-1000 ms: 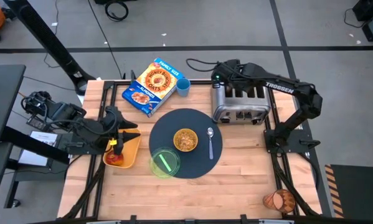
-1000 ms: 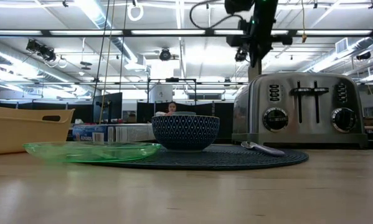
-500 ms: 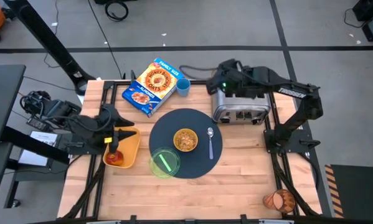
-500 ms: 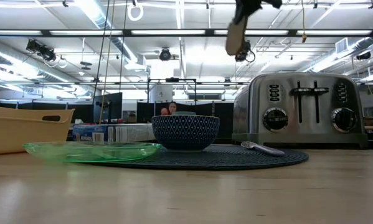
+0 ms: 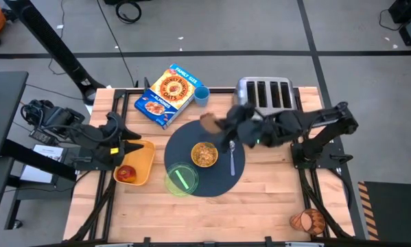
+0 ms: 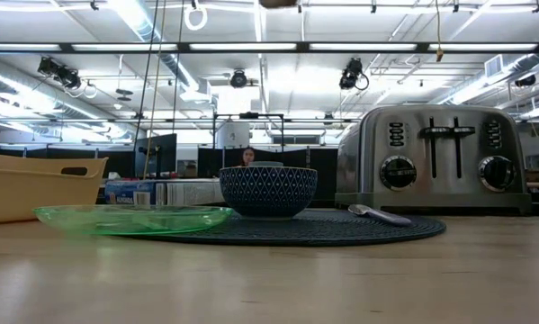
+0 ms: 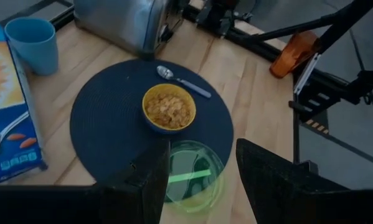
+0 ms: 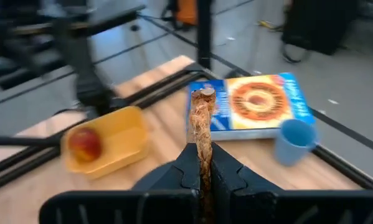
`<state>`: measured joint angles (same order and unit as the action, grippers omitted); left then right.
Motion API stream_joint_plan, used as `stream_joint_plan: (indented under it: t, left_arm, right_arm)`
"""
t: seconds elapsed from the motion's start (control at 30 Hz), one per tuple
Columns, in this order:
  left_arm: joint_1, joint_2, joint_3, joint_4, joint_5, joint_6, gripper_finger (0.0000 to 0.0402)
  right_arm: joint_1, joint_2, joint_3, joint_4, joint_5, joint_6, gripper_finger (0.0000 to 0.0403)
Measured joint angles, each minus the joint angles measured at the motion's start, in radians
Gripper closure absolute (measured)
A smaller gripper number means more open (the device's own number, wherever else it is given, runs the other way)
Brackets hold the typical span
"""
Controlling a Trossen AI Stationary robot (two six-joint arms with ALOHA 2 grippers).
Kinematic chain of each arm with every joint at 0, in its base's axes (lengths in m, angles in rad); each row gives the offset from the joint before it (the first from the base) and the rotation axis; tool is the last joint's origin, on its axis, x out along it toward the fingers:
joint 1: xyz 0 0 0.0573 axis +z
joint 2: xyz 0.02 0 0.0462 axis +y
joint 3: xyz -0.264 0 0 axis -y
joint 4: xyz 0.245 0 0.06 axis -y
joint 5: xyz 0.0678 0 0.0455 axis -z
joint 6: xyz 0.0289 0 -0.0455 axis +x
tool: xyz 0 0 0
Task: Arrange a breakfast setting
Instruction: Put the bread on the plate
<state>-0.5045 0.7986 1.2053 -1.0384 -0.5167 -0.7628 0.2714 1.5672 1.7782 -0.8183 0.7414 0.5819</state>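
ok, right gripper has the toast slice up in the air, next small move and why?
Probably carry it on toward the translucent green plate and lower it there. The right gripper is shut on the brown toast slice, high over the dark round mat, and the plate looks free for it.

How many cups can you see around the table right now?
2. A blue cup stands on the table by the cereal box, near the toaster. An orange-brown cup lies on the table near its edge, on the right arm's side. Others may be hidden.
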Motion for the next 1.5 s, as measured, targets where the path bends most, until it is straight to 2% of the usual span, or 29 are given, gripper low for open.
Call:
stream_joint_plan:
  t: [0.3,0.5,0.73,0.93,1.03,1.23,1.5]
  left_arm:
    - [0.000,-0.001,0.000,-0.016,0.000,-0.013,0.0209]
    - [0.000,-0.001,0.000,-0.049,0.008,-0.064,0.0209]
    - [0.000,0.002,0.000,-0.062,0.017,-0.092,0.0209]
    - [0.000,0.006,0.000,-0.063,0.017,-0.106,0.0209]
    - [0.000,0.008,0.000,-0.063,0.017,-0.098,0.0209]
    - [0.000,0.018,0.000,-0.063,0.017,-0.085,0.0209]
    - [0.000,0.019,-0.001,-0.074,0.017,-0.056,0.0209]
  right_arm:
    - [0.138,0.138,0.000,0.188,-0.036,-0.072,0.0390]
    - [0.199,0.244,0.000,0.390,-0.103,-0.206,0.0390]
    - [0.239,0.362,0.000,0.534,-0.174,-0.347,0.0390]
    - [0.245,0.445,0.000,0.585,-0.246,-0.434,0.0390]
    - [0.244,0.478,0.000,0.594,-0.246,-0.514,0.0390]
    - [0.223,0.560,0.000,0.609,-0.240,-0.785,0.0389]
    - [0.192,0.660,0.000,0.630,-0.101,-1.018,0.0390]
